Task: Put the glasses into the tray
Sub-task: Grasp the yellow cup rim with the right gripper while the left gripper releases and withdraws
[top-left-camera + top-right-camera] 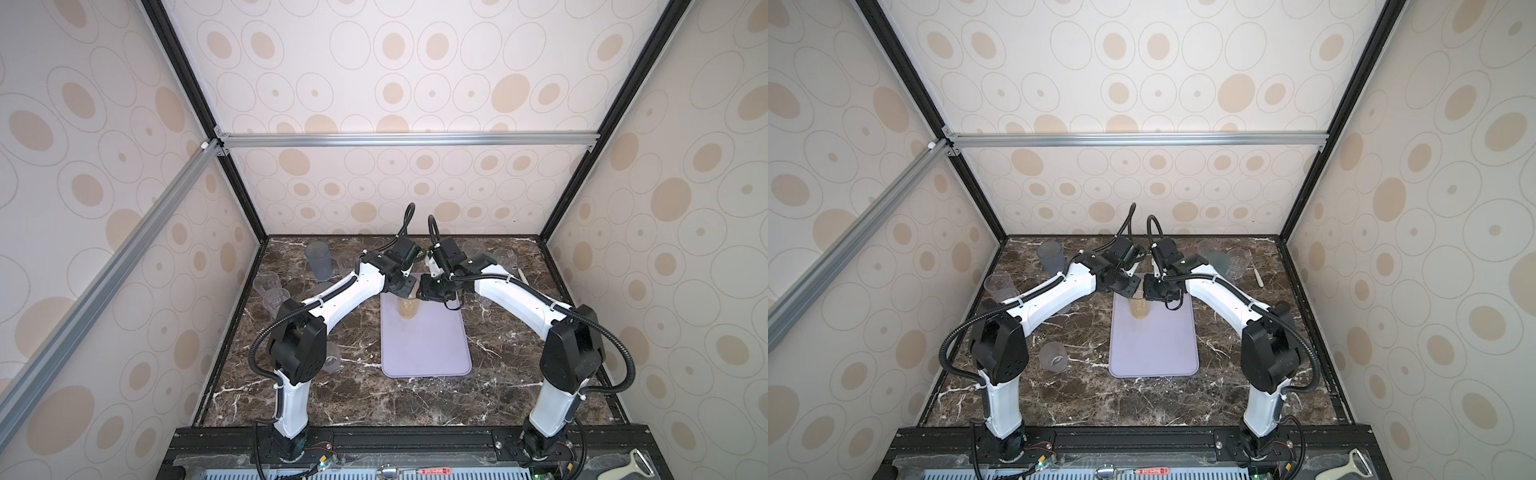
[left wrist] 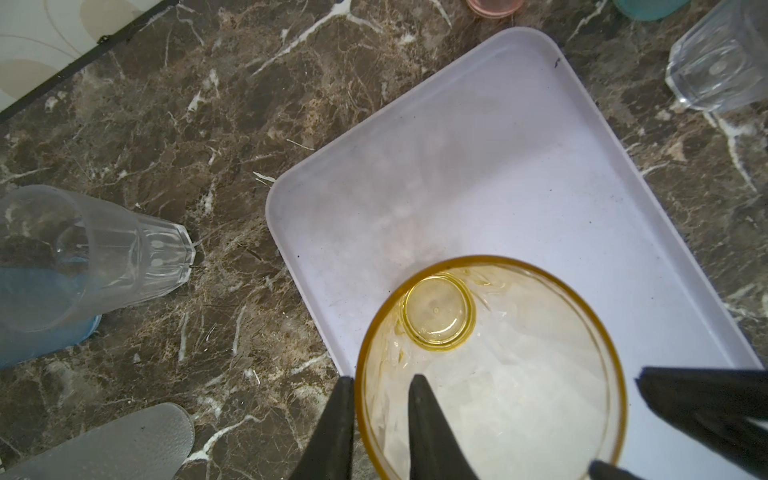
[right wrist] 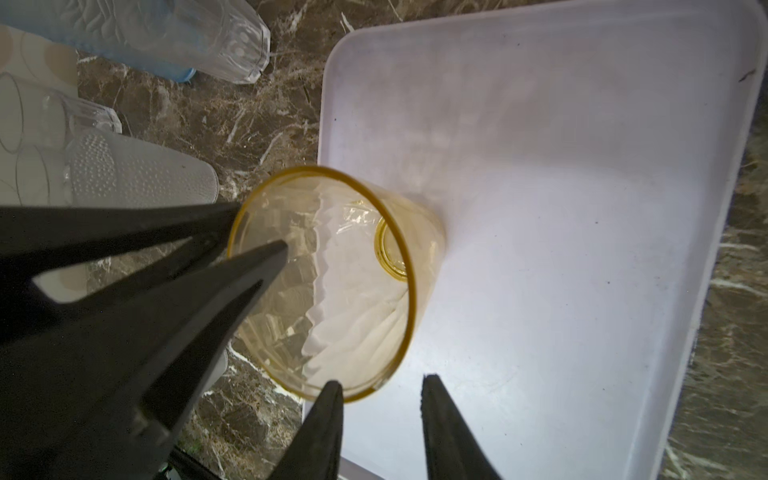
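A tall amber glass [image 1: 408, 308] [image 1: 1139, 308] stands upright on the far end of the pale lavender tray [image 1: 428, 345] [image 1: 1154, 345], close to its left rim. In the left wrist view my left gripper [image 2: 380, 390] straddles the amber glass's [image 2: 490, 353] rim, one finger outside and one inside; the jaws stand slightly apart, open. My right gripper [image 3: 382, 388] hovers over the tray [image 3: 561, 166] at the glass's rim, its parted fingers closing. Other glasses stand on the marble around the tray.
At the back left stand a grey-blue glass [image 1: 319, 259] and clear glasses [image 1: 266, 284]. A frosted glass [image 1: 1054, 356] sits by the left arm's base. At the back right are a teal glass [image 1: 1219, 259], a clear glass [image 1: 1238, 264] and a white fork [image 1: 1256, 272].
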Available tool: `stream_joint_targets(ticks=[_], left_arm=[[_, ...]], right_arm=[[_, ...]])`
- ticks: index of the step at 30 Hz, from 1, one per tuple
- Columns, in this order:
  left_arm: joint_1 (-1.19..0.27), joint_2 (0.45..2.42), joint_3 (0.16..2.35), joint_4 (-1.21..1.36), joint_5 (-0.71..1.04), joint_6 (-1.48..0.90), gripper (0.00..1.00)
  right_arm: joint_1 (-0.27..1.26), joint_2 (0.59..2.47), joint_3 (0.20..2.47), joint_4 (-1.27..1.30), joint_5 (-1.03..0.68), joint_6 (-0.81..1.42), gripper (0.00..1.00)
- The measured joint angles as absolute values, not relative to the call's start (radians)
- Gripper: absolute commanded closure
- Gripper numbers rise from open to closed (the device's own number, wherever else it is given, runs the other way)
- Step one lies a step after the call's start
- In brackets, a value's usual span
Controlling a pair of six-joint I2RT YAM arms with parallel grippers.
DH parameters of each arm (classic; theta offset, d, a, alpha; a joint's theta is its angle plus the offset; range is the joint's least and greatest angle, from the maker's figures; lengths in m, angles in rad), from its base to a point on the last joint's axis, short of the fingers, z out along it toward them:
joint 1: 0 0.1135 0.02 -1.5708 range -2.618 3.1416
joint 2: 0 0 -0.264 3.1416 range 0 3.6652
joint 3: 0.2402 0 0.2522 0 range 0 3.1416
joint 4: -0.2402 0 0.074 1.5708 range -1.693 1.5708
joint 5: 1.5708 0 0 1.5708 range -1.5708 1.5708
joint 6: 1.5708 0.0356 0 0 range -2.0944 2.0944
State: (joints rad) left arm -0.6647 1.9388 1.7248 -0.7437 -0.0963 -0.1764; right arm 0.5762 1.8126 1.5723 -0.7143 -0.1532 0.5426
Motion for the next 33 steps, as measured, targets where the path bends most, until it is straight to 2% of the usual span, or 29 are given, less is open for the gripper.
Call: stream_joint_targets(ticks=[7,11,15,20,25,33], left_arm=[[-0.665,1.881,1.719,-0.731,-0.097,-0.178,0.69],[-0.653,1.785,1.655,-0.674,-0.102,-0.187,0.67],[-0.625,1.654,1.512,-0.575,-0.132,-0.206,0.65],[-0.576,1.466,1.245,-0.416,-0.263,-0.221,0.6],[-0.553,1.278,1.027,-0.273,-0.37,-0.225,0.6],[-0.491,1.146,0.935,-0.168,-0.421,-0.233,0.59]], right_arm=[[0.588,1.876,1.629,-0.725,-0.064,0.521,0.72],[0.59,1.905,1.661,-0.737,-0.031,0.503,0.8],[0.597,1.937,1.7,-0.744,0.009,0.49,0.89],[0.617,2.002,1.795,-0.785,0.068,0.458,0.96],[0.628,2.096,1.945,-0.83,0.112,0.421,0.98],[0.629,2.319,2.322,-0.959,0.168,0.356,0.99]])
